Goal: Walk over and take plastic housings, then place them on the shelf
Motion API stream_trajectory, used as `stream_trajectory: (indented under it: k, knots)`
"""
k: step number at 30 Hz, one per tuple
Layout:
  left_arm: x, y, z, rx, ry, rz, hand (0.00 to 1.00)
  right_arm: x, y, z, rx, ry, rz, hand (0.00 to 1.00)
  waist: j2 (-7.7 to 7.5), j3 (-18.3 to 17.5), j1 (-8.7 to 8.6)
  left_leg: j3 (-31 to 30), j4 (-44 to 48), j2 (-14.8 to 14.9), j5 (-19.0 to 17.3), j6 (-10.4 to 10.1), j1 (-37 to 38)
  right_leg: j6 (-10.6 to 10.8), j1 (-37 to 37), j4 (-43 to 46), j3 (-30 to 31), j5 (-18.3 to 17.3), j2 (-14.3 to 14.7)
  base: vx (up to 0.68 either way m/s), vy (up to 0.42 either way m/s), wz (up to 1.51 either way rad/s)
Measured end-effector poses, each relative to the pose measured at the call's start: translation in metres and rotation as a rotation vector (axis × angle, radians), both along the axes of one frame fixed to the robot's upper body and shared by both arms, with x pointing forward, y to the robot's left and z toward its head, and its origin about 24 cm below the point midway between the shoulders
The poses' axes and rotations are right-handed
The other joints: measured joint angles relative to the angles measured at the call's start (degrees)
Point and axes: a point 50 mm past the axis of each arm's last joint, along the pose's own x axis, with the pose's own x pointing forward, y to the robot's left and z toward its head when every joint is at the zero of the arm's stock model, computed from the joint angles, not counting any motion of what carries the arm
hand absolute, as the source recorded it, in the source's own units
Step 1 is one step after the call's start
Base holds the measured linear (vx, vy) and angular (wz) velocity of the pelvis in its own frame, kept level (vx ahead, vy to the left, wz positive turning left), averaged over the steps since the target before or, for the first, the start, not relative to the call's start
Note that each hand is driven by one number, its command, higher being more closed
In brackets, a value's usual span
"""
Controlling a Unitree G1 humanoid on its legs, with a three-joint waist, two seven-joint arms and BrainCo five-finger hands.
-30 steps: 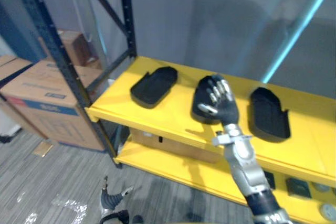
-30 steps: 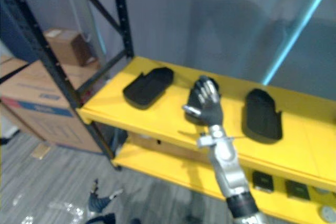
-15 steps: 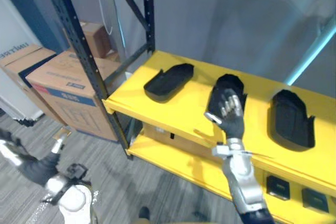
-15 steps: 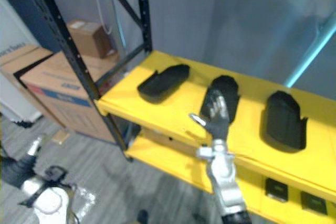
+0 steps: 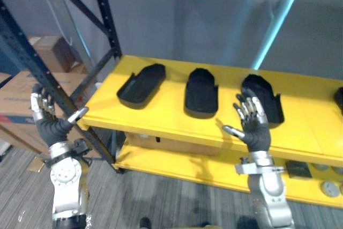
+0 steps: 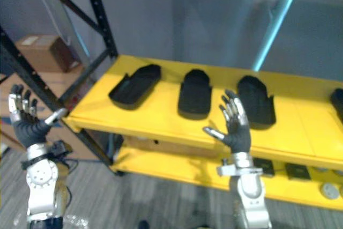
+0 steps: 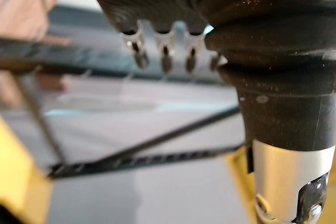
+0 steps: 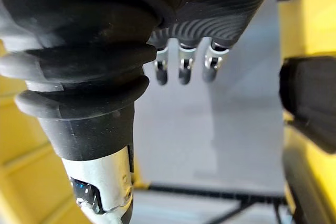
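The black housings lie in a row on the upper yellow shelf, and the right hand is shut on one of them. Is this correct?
Not fully. The right hand is open, fingers straight, and holds nothing; it is raised in front of the upper yellow shelf, as the left eye view shows. The black housings do lie in a row on that shelf.

**Both hands raised and open**

The left hand [image 5: 49,124] stands upright at the near left, its back toward the camera. Its fingers are straight and slightly spread, and the thumb juts right. The right hand [image 5: 254,128] is up at the near right in the same pose, fingers spread and thumb out left. Each forearm rises almost vertically beneath its hand.
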Motion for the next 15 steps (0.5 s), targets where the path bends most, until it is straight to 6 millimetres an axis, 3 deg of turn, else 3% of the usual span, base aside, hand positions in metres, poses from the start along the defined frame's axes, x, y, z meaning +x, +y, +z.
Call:
stream_trajectory:
  k: [3, 5, 8, 15]
  knots:
    - [0.011, -0.008, 0.001, 0.001, 0.004, -0.061, 0.0, 0.0, 0.016, 0.005, 0.0, -0.036, 0.164, 0.0, 0.6, 0.4, 0.04, -0.3, 0.0, 0.1, 0.0, 0.0, -0.1, -0.2, 0.0, -0.2, -0.3, -0.1, 0.1, -0.01, -0.001, 0.03]
    - [0.028, -0.018, -0.005, 0.004, 0.055, -0.13, 0.0, 0.002, 0.042, 0.012, -0.034, -0.082, 0.323, 0.0, 1.56, 1.0, 0.2, -1.0, -0.3, 0.1, 0.0, -0.1, -0.4, -0.4, 0.1, -0.2, -1.0, -0.4, 0.1, -0.04, -0.001, 0.15]
    - [0.049, -0.023, -0.011, 0.032, 0.124, -0.226, 0.0, 0.005, 0.063, 0.018, -0.049, -0.116, 0.433, 0.0, 2.33, 1.4, 0.2, -2.6, -0.3, 0.0, 0.3, -0.3, -1.9, -0.3, -0.4, 0.0, -2.5, -0.5, 0.0, -0.03, 0.007, 0.28]
    - [0.074, -0.018, -0.016, 0.038, 0.202, -0.269, 0.0, 0.011, 0.075, 0.015, -0.074, -0.096, 0.563, 0.0, 3.09, 1.9, -0.1, -3.1, 0.0, -0.6, 1.0, 0.3, -2.2, -0.2, -1.4, 2.0, -2.5, -0.5, -0.6, 0.02, 0.009, 0.04]
